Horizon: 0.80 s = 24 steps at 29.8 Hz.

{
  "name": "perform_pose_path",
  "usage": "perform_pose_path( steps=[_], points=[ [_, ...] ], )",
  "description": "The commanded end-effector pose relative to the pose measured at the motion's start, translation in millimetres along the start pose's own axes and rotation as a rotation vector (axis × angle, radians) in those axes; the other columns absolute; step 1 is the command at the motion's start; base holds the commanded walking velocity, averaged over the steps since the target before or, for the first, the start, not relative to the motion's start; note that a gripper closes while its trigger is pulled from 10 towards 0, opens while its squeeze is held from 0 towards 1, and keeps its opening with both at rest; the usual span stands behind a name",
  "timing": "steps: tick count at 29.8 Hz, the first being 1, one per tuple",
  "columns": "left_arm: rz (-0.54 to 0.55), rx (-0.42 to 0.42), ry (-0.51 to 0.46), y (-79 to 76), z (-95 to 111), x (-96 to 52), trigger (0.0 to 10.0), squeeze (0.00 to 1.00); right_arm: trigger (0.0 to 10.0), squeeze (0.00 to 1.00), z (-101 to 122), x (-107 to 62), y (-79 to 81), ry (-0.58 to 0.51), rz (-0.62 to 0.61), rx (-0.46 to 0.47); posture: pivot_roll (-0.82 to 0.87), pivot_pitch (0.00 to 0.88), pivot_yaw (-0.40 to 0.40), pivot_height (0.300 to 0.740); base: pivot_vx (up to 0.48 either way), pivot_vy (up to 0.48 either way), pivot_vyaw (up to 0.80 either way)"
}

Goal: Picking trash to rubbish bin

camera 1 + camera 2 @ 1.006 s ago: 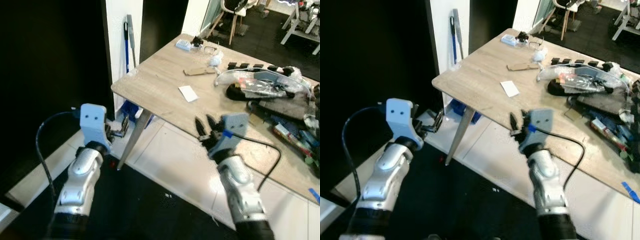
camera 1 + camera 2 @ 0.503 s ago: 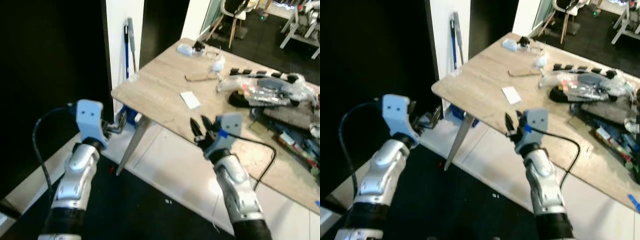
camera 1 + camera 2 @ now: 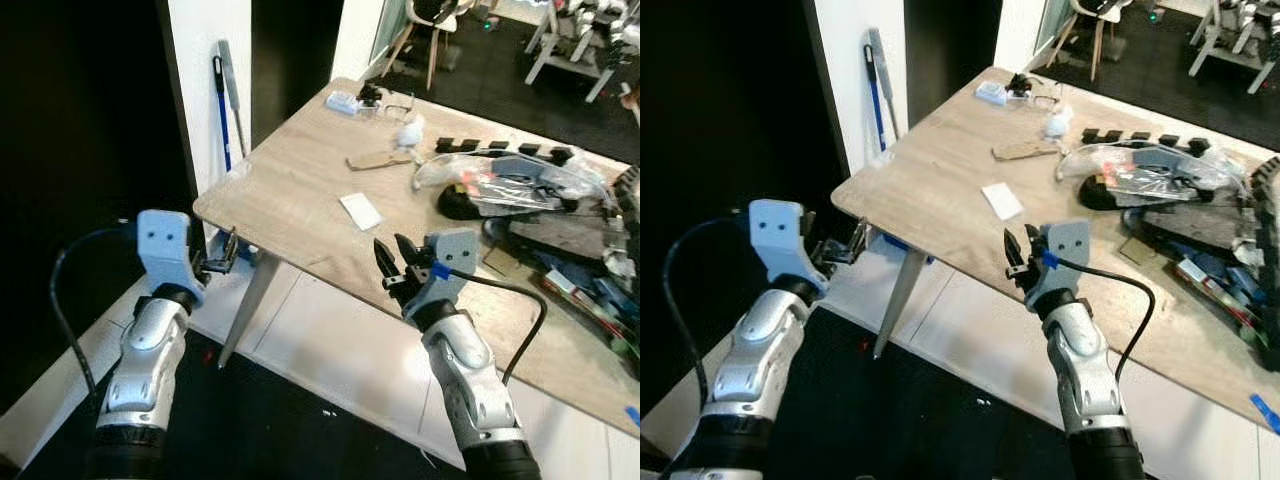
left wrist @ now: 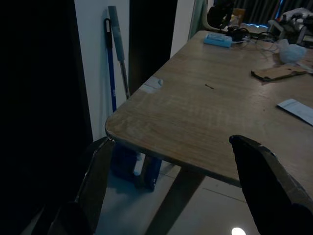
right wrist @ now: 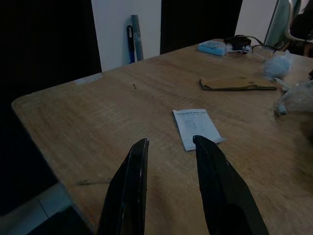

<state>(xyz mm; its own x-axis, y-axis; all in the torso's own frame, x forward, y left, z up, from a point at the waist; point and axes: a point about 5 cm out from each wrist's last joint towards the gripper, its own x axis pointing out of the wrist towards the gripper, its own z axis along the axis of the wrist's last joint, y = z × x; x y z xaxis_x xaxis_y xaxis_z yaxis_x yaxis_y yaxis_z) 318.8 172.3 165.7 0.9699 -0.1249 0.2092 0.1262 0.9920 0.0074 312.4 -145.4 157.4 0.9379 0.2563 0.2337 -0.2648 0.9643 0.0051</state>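
Right gripper point(image 3: 392, 262): hovering over the near edge of the table point(image 3: 290, 190), fingers point(image 5: 211, 161) a little apart and holding nothing, pointing toward the white paper slip point(image 3: 360, 211) lying flat just beyond, with a brown card scrap point(image 3: 372, 159) farther back near the clutter. Left gripper point(image 3: 222, 255): waiting by the table corner, fingers point(image 4: 264, 176) spread wide and empty. Judged method: the slip is lying flat and thin, so the fingers are needing to come down steeply on one edge, pinching or dragging it to the table lip; no bin is showing.
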Motion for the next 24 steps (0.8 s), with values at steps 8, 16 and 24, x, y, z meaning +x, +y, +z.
perform_pose_path(
  steps=[8, 16, 24],
  points=[
    [-0.017, 0.007, 0.001, -4.7, 1.0, -0.3, 10.0, 0.00, 10.0, 0.00, -3.5, -5.4, -6.9, 0.022, -0.027, -0.004, 0.00, 0.132, -0.073, 0.740, 0.268, 0.000, 0.00],
    [-0.024, 0.007, -0.001, -6.0, 1.5, 1.6, 10.0, 0.00, 10.0, 0.00, -3.8, -5.2, -7.9, 0.027, -0.026, 0.000, 0.00, 0.133, -0.075, 0.740, 0.270, 0.000, 0.00],
    [-0.035, 0.009, 0.004, -8.6, 0.5, 0.5, 10.0, 0.00, 10.0, 0.00, -4.4, -5.7, -8.3, 0.033, -0.024, -0.007, 0.00, 0.133, -0.075, 0.740, 0.268, 0.000, 0.00]
  ],
)
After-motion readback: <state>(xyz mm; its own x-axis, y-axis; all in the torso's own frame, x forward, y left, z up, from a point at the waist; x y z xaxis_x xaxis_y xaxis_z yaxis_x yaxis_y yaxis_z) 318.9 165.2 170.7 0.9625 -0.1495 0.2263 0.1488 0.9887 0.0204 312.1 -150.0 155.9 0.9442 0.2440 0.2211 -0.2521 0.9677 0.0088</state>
